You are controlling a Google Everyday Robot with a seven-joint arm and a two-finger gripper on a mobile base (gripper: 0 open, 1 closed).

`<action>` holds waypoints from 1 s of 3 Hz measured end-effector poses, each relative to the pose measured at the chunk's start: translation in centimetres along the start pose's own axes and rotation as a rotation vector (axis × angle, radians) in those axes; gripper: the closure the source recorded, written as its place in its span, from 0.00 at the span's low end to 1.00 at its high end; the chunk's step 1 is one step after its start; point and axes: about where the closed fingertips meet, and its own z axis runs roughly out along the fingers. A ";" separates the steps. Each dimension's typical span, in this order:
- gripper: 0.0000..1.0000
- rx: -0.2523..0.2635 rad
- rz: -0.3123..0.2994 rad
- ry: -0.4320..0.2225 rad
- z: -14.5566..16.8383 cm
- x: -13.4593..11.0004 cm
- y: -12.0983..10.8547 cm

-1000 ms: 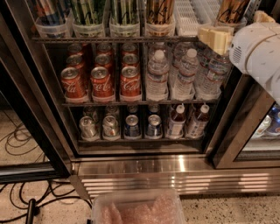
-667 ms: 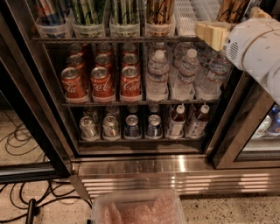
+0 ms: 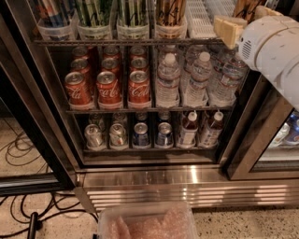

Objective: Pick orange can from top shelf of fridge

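The fridge [image 3: 177, 186] stands open in front of me. Its top shelf [image 3: 131, 42] carries clear cups [image 3: 96, 30] of tall cans and white ribbed dividers [image 3: 198, 18]. One orange can [image 3: 170, 11] stands in a cup right of the green-striped cans [image 3: 133, 11]. A second orange can [image 3: 244, 7] stands at the far right of the shelf. My gripper [image 3: 246, 19] is at the top right, at shelf height, open. One beige finger [image 3: 229, 29] is left of that second can and the other [image 3: 265, 10] is right of it. I cannot tell whether they touch it.
Red cola cans [image 3: 110, 86] and water bottles [image 3: 198, 79] fill the middle rack. Small cans [image 3: 117, 135] and bottles [image 3: 189, 128] fill the bottom rack. A clear plastic bin [image 3: 149, 224] sits on the floor in front. Cables [image 3: 18, 149] lie at the left. A glass door [image 3: 280, 140] stands at the right.
My gripper has moved a little deeper into the fridge, at about the same height. Nothing in the fridge has moved.
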 end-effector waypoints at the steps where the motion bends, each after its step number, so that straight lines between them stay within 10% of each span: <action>1: 0.35 0.015 -0.010 -0.011 0.3 -0.2 -0.4; 3: 0.35 0.042 -0.029 -0.028 1.1 -0.3 -1.3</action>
